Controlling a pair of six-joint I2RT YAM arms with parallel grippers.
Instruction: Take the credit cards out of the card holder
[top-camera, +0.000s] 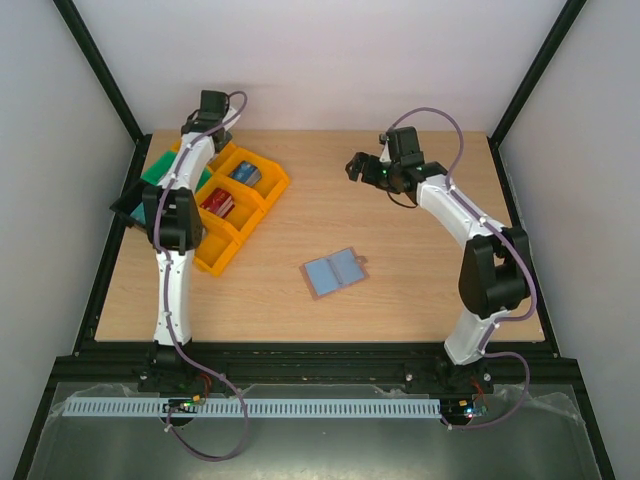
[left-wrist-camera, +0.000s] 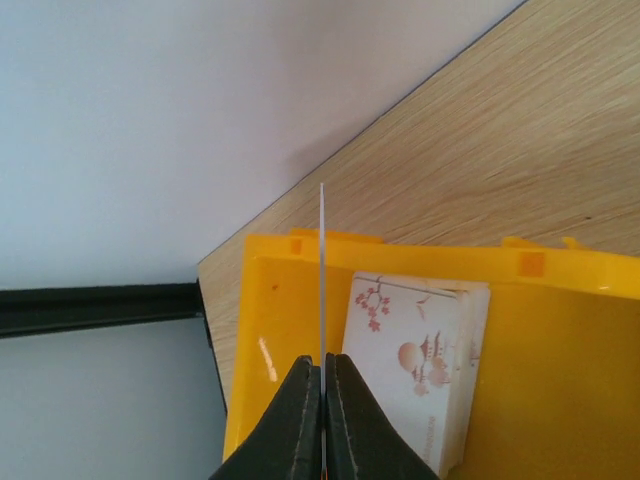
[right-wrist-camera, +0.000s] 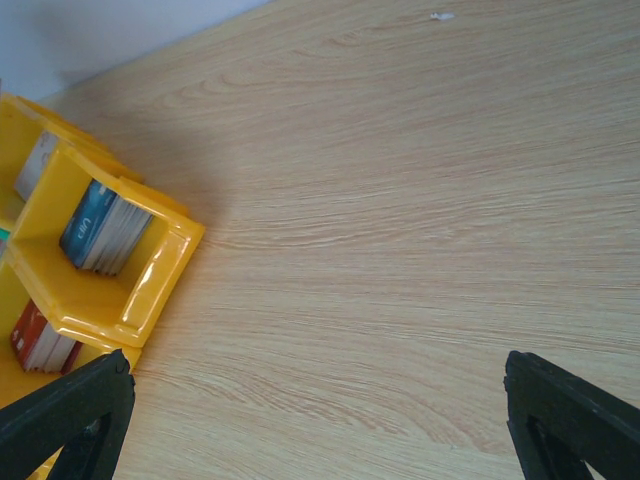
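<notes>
Top external view is showing the holder (top-camera: 333, 272) lying open and flat near the middle of the table (top-camera: 430, 250), well apart from both arms. Blue-grey cards (top-camera: 322, 274) are seemingly sitting in its two halves. The left gripper (left-wrist-camera: 322, 372) is pinching a thin white card (left-wrist-camera: 322, 260) edge-on, jaws closed tight on it. It is hanging over a far compartment of the yellow tray (left-wrist-camera: 262, 330), beside a stack (left-wrist-camera: 415, 360) of patterned cards lying there. The right gripper (right-wrist-camera: 320, 400) is standing wide apart over bare wood, gripping nothing. Judging by this, the task is sitting partway: one card is out, apparently about to be dropped in the tray, while more are looking left in the holder. Only the left wrist view is revealing the held card; from above it is too thin to see. The holder is appearing only in the top view, and neither wrist camera is catching it.
</notes>
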